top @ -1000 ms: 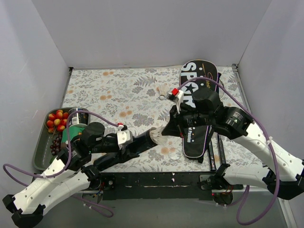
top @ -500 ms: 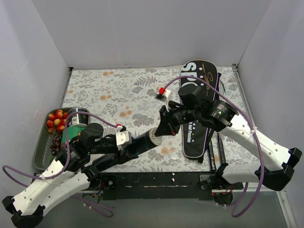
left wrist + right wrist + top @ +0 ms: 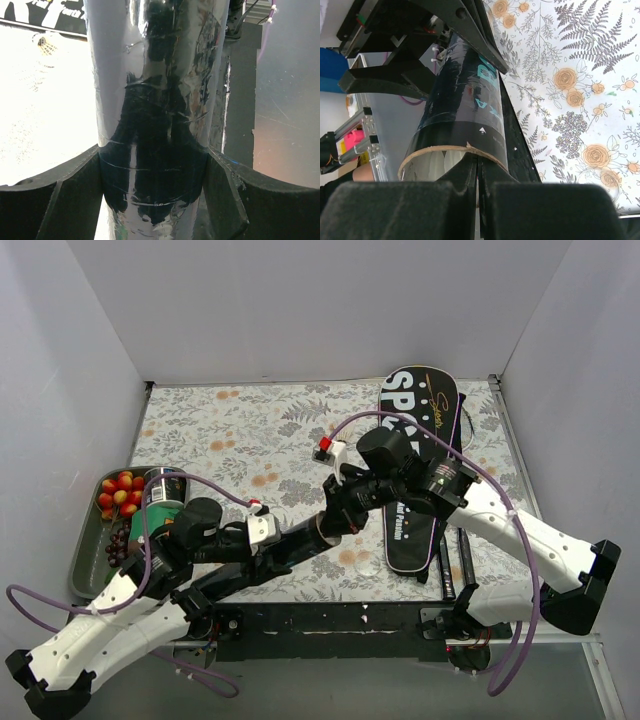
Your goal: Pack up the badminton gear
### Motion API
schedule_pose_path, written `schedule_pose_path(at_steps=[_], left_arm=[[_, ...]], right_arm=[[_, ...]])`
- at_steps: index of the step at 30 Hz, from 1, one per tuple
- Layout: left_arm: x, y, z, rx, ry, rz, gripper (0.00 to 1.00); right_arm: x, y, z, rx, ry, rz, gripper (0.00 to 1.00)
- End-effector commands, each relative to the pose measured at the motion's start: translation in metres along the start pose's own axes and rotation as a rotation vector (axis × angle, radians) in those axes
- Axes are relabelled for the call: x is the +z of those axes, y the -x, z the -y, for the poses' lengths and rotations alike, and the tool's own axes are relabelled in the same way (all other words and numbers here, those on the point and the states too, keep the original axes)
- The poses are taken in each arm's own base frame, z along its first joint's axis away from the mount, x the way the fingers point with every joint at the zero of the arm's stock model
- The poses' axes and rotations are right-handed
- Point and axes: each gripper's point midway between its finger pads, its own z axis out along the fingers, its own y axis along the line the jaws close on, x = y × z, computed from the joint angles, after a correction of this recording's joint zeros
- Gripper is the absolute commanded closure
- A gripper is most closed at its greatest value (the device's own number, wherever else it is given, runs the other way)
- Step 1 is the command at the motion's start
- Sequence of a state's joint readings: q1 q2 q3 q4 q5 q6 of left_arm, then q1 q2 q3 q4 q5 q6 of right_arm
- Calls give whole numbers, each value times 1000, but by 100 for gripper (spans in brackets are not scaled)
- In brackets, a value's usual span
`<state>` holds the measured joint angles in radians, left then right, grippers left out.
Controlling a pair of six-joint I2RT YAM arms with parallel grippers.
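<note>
At the far left, beside the wall, the tray [image 3: 78, 565] of fruit and cans is not part of my work, and it takes up the room on that side. Next to it my left gripper [image 3: 152, 197] is clamped around the shuttle tube [image 3: 155, 100], one finger on each side. It holds the tube slanting over the table [image 3: 250, 430], with the open mouth toward the right. At that mouth my right gripper [image 3: 477, 180] has its fingers pressed together, just at the brown rim. White feathers [image 3: 442, 160] show inside the tube, but I cannot tell if my fingers pinch a shuttle or only push.

I judge that the loading of shuttles is in progress and not finished: one shuttlecock [image 3: 47, 45] lies on the cloth near the racket bag [image 3: 425, 400]. Further right the bag lies flat, and the rackets [image 3: 465, 558] rest along its right edge, outside it as far as I see. What is left, I think, is that shuttle, then the tube and rackets into the bag.

The middle and far parts of the table give open room. The right wall is close to the bag, so there is little room there.
</note>
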<state>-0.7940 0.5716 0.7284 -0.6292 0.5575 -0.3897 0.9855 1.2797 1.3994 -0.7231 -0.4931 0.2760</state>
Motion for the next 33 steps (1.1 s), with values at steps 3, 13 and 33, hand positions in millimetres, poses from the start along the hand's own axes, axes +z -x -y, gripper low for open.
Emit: schedule_pose_path(at_steps=[3, 13, 33], left_arm=[[-2, 28, 1, 62, -17, 88, 82], [1, 26, 0, 51, -18, 80, 81], [1, 24, 1, 54, -20, 80, 81]], right_arm=[[25, -11, 15, 22, -57, -8, 99], [43, -27, 42, 43, -233, -30, 99], [-42, -10, 21, -5, -344, 107, 56]])
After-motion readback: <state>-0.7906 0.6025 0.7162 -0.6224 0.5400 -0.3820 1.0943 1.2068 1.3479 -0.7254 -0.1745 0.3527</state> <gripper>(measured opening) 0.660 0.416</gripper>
